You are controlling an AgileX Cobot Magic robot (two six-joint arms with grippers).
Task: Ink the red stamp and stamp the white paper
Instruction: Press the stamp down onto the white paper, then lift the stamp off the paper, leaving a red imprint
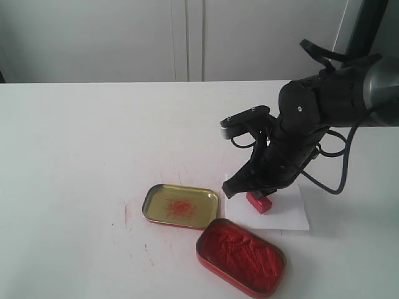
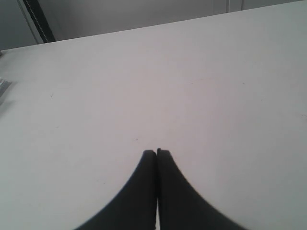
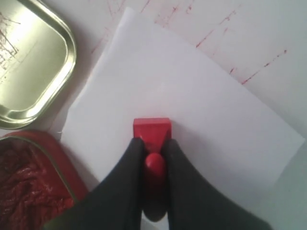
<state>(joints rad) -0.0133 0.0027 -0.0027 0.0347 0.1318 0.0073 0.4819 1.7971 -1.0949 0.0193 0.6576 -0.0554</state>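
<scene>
The small red stamp [image 1: 259, 202] [image 3: 151, 129] stands with its square base on the white paper [image 1: 283, 210] [image 3: 192, 96]. My right gripper [image 1: 257, 192] [image 3: 154, 143] is shut on the stamp's narrow handle, black fingers either side of it. In front of the paper lies the red tin of ink paste [image 1: 240, 255] [image 3: 24, 177], open and full of red paste. My left gripper [image 2: 157, 152] is shut on nothing above bare white table; it does not show in the exterior view.
A gold tin lid [image 1: 181, 205] [image 3: 29, 62] with red smears lies open side up beside the paper. Faint red marks stain the white table [image 1: 93, 156] near the lid and paper. A cable loops from the right arm [image 1: 330, 99].
</scene>
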